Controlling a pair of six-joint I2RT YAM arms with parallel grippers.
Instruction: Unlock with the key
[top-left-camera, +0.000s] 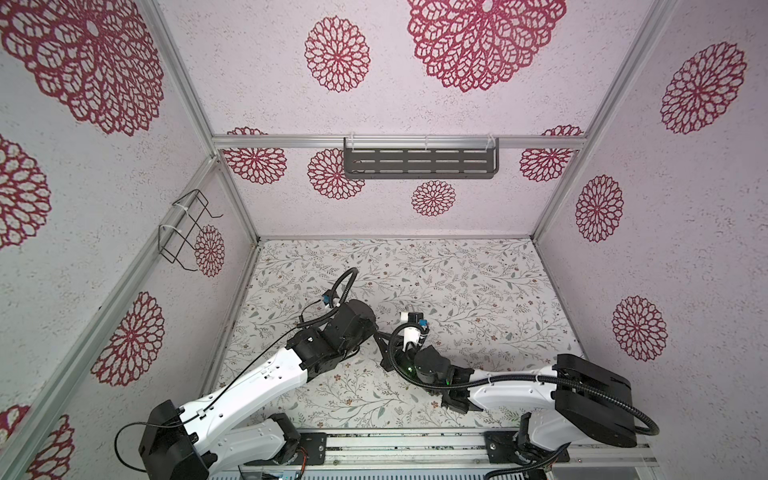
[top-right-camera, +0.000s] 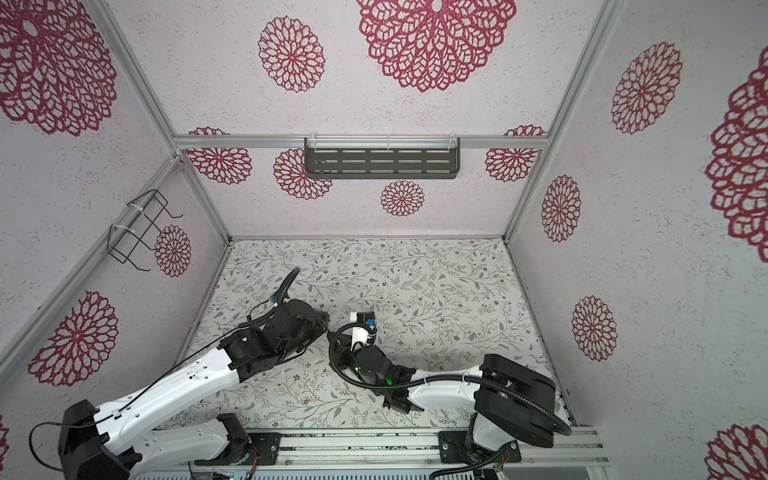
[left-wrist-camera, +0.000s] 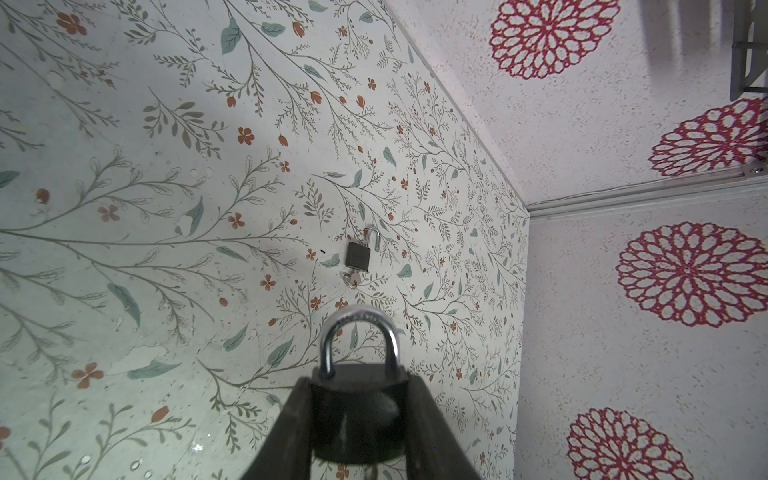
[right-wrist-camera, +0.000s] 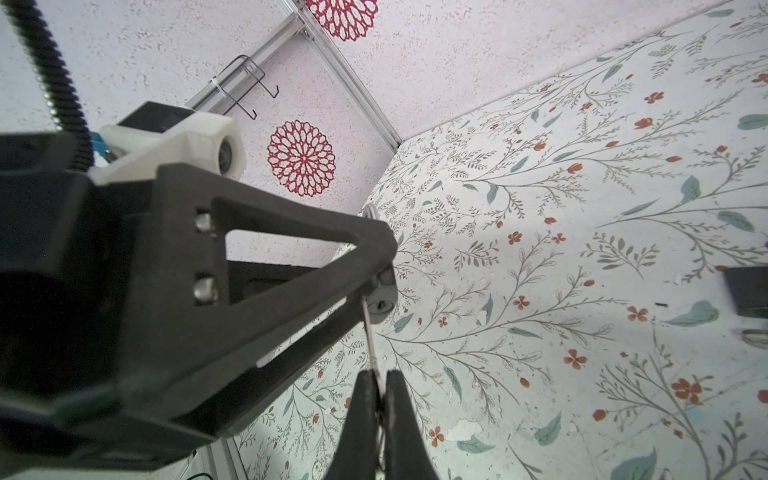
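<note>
1. Padlock (left-wrist-camera: 353, 419), shackle closed, is clamped in left gripper (left-wrist-camera: 358, 380) over mid-table.
2. Key (right-wrist-camera: 371, 340) is pinched in right gripper (right-wrist-camera: 377, 386), tip at the lock's base.
3. Risk: the blade could be bent or slipped if it is twisted off-axis.
4. The keyhole is shown only in the right wrist view, the whole shackle and the whole spare open padlock (left-wrist-camera: 356, 254) only in the left.

Two steel-shackled black padlocks, large padlock (left-wrist-camera: 356, 419) and small padlock (left-wrist-camera: 356, 256); two silver keys, held key (right-wrist-camera: 370, 336) and loose key (left-wrist-camera: 353, 279).
</note>
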